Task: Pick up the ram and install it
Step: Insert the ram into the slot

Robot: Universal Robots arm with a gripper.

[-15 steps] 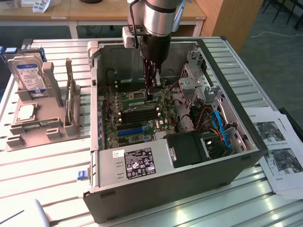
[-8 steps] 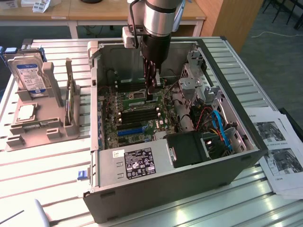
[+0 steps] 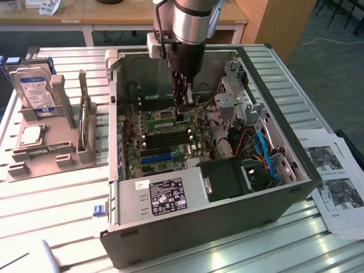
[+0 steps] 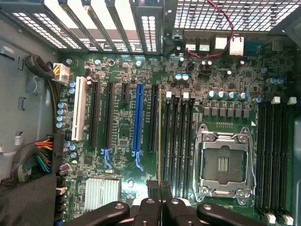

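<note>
Ram [image 4: 160,141] was seen edge-on in the wrist view as a thin greenish line pinched between the fingertips of the gripper [image 4: 159,186] and running straight out ahead of them. The fingers were clenched on it, drawn close together with just the board's thickness between them. In the exterior view the gripper [image 3: 182,111] hung low inside the open computer case [image 3: 199,227], directly over the motherboard [image 4: 117,136].

Below the held stick lay the bank of black memory slots [image 4: 178,141], parallel to it. The stick sat along the bank's outer edge, on the side away from the processor socket [image 4: 223,162]. The blue slot [image 4: 138,122] lay further off on the other side. Whether its lower edge had met a slot could not be told.

Handling, as a judgement: light, stiff and thin, but fragile — the chips and contact edge should not take force. Best held by the flat faces near the top edge at mid-length, so it stays upright and does not twist or slip between smooth pads.
</note>
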